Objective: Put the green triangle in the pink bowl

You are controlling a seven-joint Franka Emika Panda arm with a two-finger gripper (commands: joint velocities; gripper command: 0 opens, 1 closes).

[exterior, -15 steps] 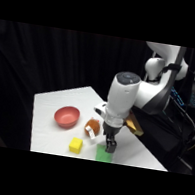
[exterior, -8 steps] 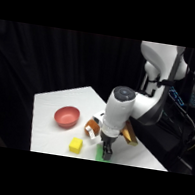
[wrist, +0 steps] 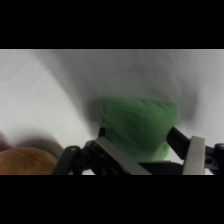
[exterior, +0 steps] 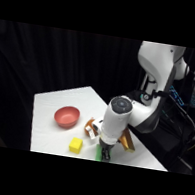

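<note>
A white table (exterior: 53,110) runs from far left toward the near right of the side view, against a dark backdrop; over its near edge bends the white arm (exterior: 155,69), its base standing at the right, its forearm dropping steeply to the tabletop; the gripper (exterior: 104,154) sits low at the table's near edge, right down at the green triangle (exterior: 98,154), of which only a thin green sliver shows to the left of the gripper in that view; the wrist view shows the green triangle (wrist: 137,127) filling the middle of the picture on the white surface, with one finger (wrist: 115,157) slanting across its lower left and the other finger (wrist: 192,155) at its lower right, so the block lies between the two; the fingers stand spread about the block's width, but whether they press on it cannot be told; the pink bowl (exterior: 66,116) rests well to the left and farther back, upright and apart from the block; a brown-and-white object (exterior: 93,127) lies between bowl and arm, just beside the forearm; a yellow cube (exterior: 75,145) sits near the front, just left of the green triangle.
</note>
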